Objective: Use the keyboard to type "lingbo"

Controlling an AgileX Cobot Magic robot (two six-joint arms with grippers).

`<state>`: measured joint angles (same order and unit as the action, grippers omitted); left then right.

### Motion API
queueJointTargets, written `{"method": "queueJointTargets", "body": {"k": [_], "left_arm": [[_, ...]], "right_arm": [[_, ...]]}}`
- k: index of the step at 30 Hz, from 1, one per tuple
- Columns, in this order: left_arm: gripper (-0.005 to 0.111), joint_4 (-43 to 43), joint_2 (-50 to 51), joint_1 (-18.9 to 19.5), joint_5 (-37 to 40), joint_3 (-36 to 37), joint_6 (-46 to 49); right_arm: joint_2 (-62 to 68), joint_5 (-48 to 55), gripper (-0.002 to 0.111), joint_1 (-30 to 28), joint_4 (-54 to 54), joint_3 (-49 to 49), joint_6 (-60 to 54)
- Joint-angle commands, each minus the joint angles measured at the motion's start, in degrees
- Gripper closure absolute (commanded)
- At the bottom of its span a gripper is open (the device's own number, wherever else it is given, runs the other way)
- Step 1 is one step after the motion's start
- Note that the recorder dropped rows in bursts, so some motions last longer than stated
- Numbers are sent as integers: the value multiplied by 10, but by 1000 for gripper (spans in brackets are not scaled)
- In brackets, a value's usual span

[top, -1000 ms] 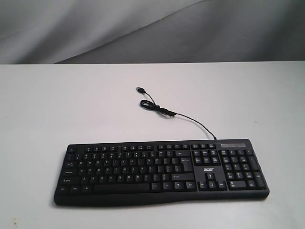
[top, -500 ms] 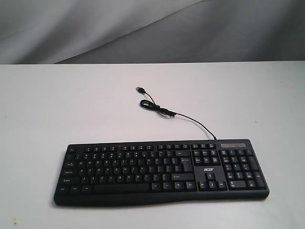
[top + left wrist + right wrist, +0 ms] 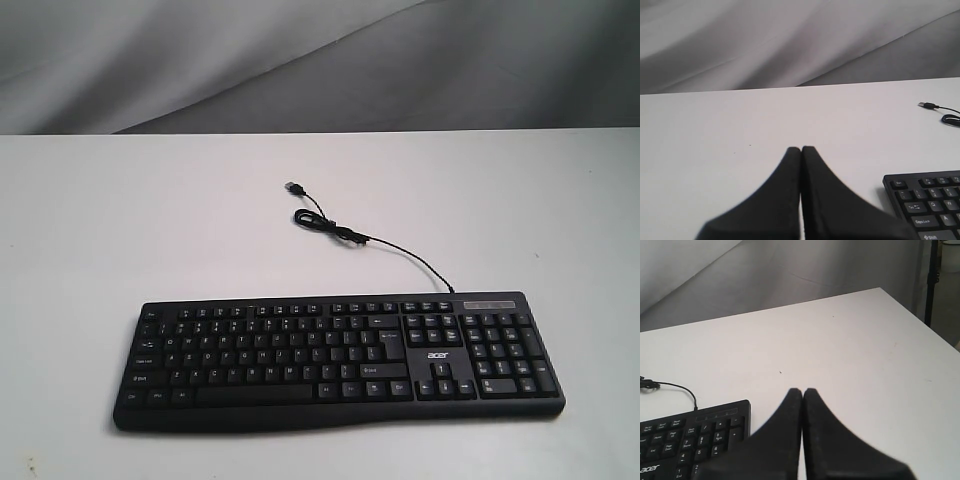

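A wide black keyboard [image 3: 340, 362] with a white "acer" logo lies near the front of the white table [image 3: 150, 220], number pad to the right. Its thin black USB cable [image 3: 340, 232] curls away behind it. Neither arm shows in the exterior view. In the left wrist view my left gripper [image 3: 801, 149] is shut on nothing, over bare table beside the keyboard's Esc corner [image 3: 927, 205]. In the right wrist view my right gripper [image 3: 802, 390] is also shut and empty, just past the keyboard's number-pad end [image 3: 695, 437].
The table's far edge meets a grey draped backdrop [image 3: 320, 60]. In the right wrist view the table's side edge [image 3: 920, 322] drops off, with a dark stand pole [image 3: 932, 280] beyond it.
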<state>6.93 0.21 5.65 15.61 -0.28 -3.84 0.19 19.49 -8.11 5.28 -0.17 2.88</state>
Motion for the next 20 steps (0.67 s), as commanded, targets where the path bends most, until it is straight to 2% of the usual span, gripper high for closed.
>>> {"method": "queueJointTargets", "body": {"k": [1,20], "left_arm": [[106,-2,-2,1,-5,3,-1],[106,-2,-2,1,-5,3,-1]], "right_arm": [[-2,0,108,1,-8,2,0],[-2,0,108,1,-4,2,1]]}}
